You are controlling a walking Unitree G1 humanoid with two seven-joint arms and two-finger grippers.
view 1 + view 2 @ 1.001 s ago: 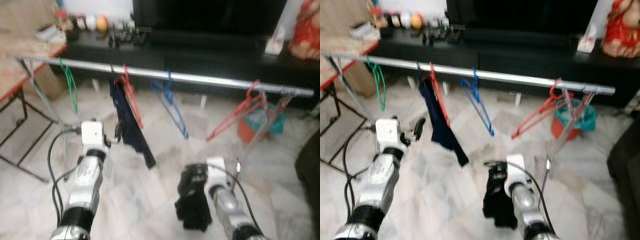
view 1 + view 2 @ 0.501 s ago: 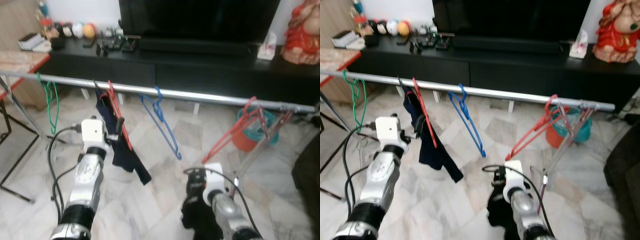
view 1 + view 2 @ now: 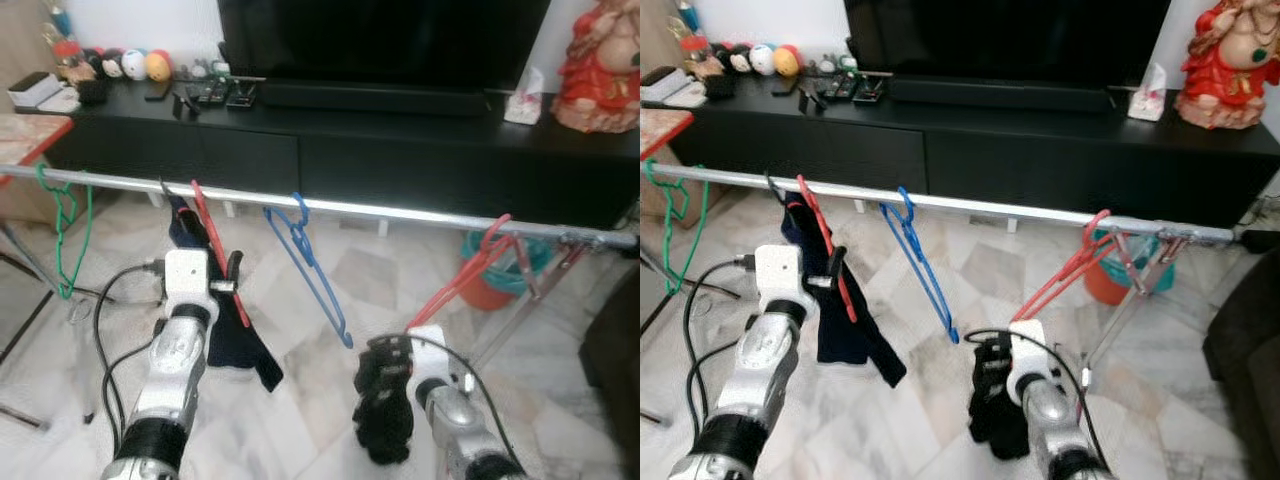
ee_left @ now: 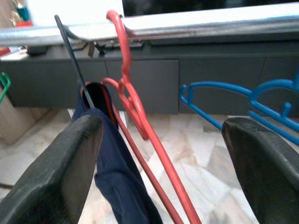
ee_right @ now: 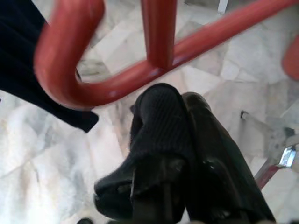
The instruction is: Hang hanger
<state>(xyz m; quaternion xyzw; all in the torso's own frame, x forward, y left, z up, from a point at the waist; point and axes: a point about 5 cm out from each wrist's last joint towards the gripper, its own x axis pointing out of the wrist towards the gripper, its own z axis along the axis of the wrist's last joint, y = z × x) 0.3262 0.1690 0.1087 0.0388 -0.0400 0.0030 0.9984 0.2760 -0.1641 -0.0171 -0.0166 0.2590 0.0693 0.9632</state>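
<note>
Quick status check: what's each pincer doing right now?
Left pincer: open, holding nothing, fingers either side of the red hanger on the rail.
Right pincer: shut, holding a black garment, low beneath another red hanger.

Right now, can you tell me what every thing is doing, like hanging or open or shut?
Rail: level, carrying the hangers.
Green hanger: hanging at the rail's left end.
Black hanger with navy garment: hooked on the rail, garment draped.
Blue hanger: hanging, tilted.
Right red hanger: hooked on the rail, swung out at a slant.
Left gripper: open, facing the red hanger.
Right gripper: shut, holding a black garment.
</note>
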